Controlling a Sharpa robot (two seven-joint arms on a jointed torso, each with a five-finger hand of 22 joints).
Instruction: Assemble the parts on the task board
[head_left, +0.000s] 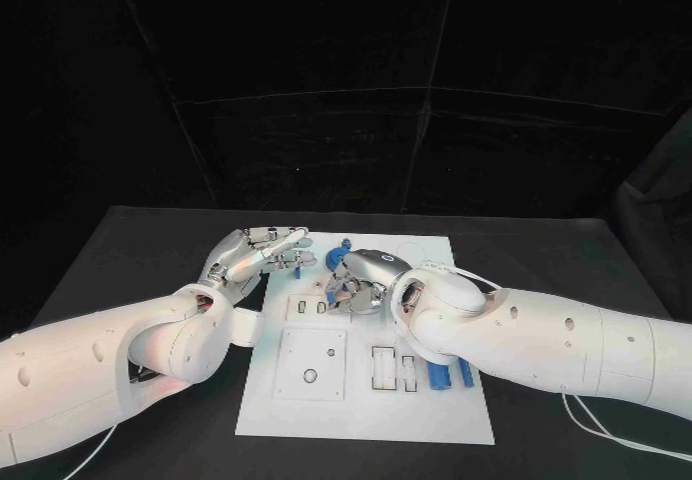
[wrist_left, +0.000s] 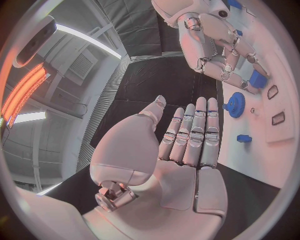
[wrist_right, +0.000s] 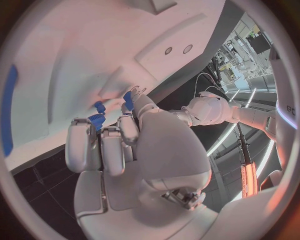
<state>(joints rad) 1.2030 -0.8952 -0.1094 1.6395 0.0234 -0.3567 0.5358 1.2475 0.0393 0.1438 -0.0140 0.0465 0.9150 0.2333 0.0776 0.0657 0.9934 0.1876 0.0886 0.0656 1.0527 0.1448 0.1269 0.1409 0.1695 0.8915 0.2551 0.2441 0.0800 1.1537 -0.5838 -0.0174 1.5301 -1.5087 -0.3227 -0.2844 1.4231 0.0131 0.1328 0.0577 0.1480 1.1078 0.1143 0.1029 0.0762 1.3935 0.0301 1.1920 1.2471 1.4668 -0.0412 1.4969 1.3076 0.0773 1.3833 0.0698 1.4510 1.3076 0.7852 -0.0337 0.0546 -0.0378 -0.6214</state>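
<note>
The white task board (head_left: 361, 410) lies in the middle of the black table. My right hand (head_left: 361, 284) hovers over the board's upper middle, fingers curled in and pinching a small blue part (wrist_right: 97, 120) at their tips (wrist_left: 257, 79). My left hand (head_left: 260, 250) hovers at the board's upper left edge, flat, with its fingers (wrist_left: 190, 135) straight, side by side and holding nothing. Just beyond those fingertips a blue gear (wrist_left: 236, 104) and a small blue piece (wrist_left: 244, 138) lie on the board. Two blue bars (head_left: 440, 375) lie at the board's right side, close under my right forearm.
A raised square plate with an oval hole (head_left: 310, 365) sits on the board's lower left, and rectangular slots (head_left: 382, 366) lie beside it. Black table (head_left: 159, 250) surrounds the board on all sides. My right forearm (head_left: 577, 345) crosses the board's right edge.
</note>
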